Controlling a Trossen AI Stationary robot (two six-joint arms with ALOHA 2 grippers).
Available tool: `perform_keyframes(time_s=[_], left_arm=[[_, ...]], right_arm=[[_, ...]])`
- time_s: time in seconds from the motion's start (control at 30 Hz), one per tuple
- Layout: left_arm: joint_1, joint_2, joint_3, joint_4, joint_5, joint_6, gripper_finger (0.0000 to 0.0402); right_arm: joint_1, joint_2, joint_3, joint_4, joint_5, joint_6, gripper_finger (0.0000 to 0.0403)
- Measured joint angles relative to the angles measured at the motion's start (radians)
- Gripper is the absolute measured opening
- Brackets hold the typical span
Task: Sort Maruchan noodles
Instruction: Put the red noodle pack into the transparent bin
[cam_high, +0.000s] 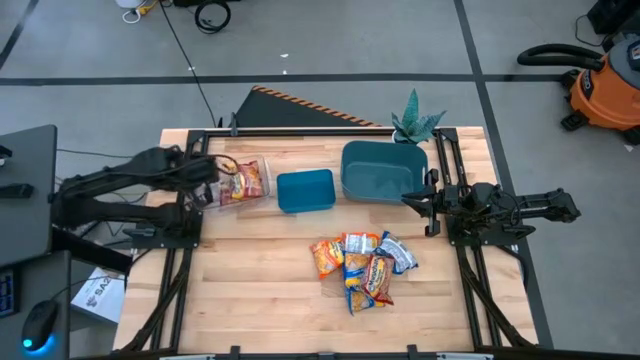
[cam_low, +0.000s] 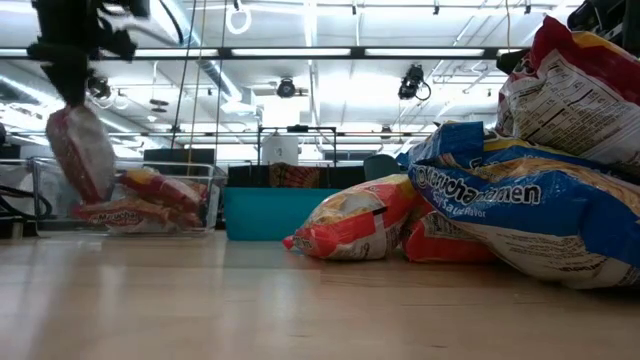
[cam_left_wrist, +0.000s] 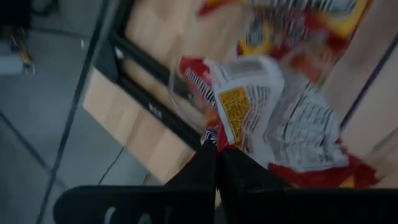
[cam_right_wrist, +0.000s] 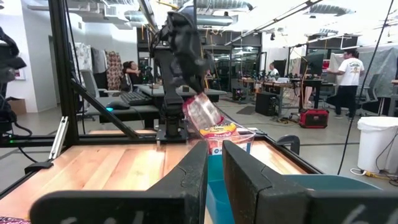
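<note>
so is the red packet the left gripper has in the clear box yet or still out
Still out. The left gripper, shut on the red packet, holds it in the air over the clear box.
</note>
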Motion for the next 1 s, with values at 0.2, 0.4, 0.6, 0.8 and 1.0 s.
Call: perform_keyframes(time_s=[0.2,0.4,0.6,0.8,1.0], left_arm=[[0.062,0.131,-0.07,0.042,-0.035,0.072,0.0008],[0.069,0.237,-0.089,0.196,-0.036,0.152,0.0008],[0.069,0.264,-0.089,0.341,-0.021,0.187,0.0021],[0.069,0.264,-0.089,0.429,0.051,0.157,0.0039],[0.068,0.264,-0.089,0.545,0.16,0.113,0.0096]], right_arm=[[0.0,0.0,0.0,0.0,0.0,0.0,0.0055],[0.0,0.0,0.0,0.0,0.0,0.0,0.0055],[0.0,0.0,0.0,0.0,0.0,0.0,0.0055],[0.0,0.0,0.0,0.0,0.0,0.0,0.0055],[0.0,0.0,0.0,0.0,0.0,0.0,0.0055]])
